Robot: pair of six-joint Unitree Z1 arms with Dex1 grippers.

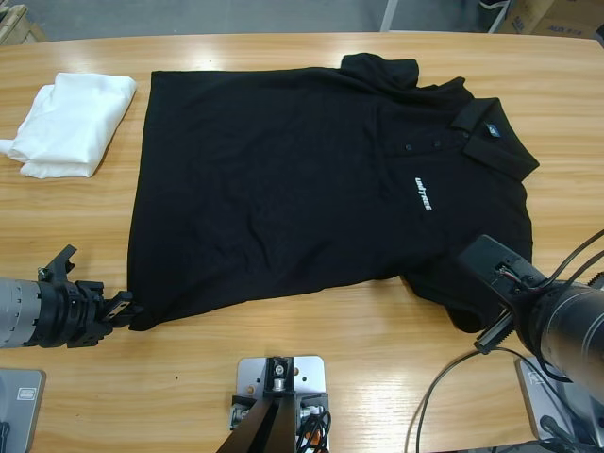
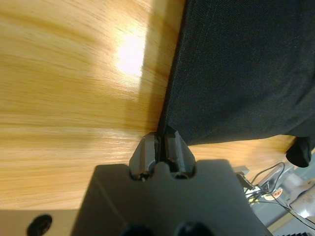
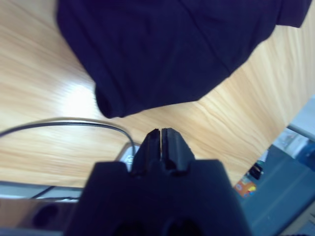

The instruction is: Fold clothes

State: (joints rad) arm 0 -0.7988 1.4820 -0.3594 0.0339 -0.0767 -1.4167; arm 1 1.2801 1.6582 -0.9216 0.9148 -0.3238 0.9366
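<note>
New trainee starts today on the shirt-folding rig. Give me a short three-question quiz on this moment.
1. True or false: the black polo shirt lies spread flat on the wooden table.
2. The left gripper is at the shirt's: A collar, B hem corner, C chest logo?
3. What lies beyond the hem, apart from the shirt?

Key: 1 true. 2 B; jaws together at the hem corner. 3 A folded white garment. The right gripper, shut, holds nothing.

A small white folded cloth garment [image 1: 71,123] lies on the long light-brown wooden table [image 1: 396,377] at its far left. Beyond the table's far edge, cardboard boxes [image 1: 552,17] stand on the grey floor at the far right.
</note>
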